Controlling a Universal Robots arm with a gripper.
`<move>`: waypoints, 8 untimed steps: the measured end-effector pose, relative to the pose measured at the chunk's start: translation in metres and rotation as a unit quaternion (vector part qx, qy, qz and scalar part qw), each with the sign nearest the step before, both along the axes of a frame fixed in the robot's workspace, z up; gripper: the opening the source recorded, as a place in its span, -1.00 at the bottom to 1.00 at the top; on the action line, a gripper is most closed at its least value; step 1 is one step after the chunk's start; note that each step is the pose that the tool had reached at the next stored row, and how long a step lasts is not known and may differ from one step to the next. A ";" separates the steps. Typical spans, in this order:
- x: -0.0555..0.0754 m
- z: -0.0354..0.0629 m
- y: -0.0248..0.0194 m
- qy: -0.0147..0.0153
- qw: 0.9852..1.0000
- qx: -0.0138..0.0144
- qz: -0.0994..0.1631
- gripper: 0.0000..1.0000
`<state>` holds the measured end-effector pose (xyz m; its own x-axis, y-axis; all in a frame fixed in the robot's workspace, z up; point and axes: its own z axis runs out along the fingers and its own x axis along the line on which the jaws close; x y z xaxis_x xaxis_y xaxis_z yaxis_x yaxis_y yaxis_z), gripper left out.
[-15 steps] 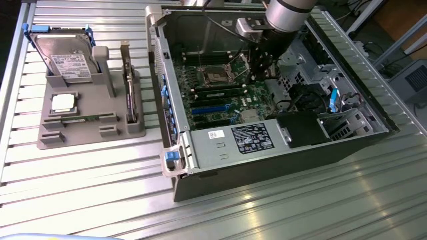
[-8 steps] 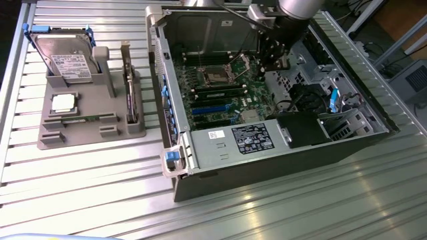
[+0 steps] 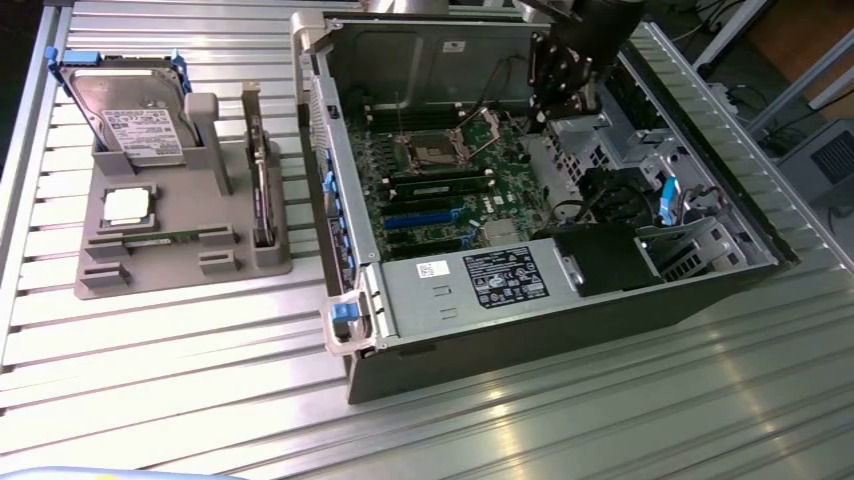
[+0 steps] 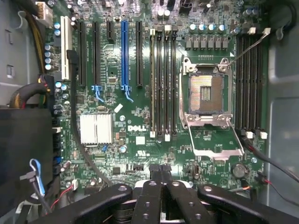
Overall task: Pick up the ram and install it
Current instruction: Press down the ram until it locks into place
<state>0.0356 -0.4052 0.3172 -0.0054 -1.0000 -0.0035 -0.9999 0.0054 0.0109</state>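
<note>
The ram (image 3: 438, 187) looks already seated in a motherboard (image 4: 140, 126) slot beside the CPU socket (image 4: 205, 93), I think. Claw (image 4: 161, 179) hovers above, fingers pressed together, empty. It's a light, stiff, fragile stick: hold its long edges.

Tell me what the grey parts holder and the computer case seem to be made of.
The parts holder looks like matte grey plastic, possibly printed: dull, uniform, no glare. The computer case looks like bare sheet metal: silvery panels with folded edges and punched holes.
</note>
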 end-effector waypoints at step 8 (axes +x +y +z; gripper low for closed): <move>0.021 0.0042 0.0001 0.003 1.000 0.001 0.000 -0.80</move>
<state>0.0565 -0.4051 0.3213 -0.0054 -1.0000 -0.0045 -0.9998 0.0054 0.0169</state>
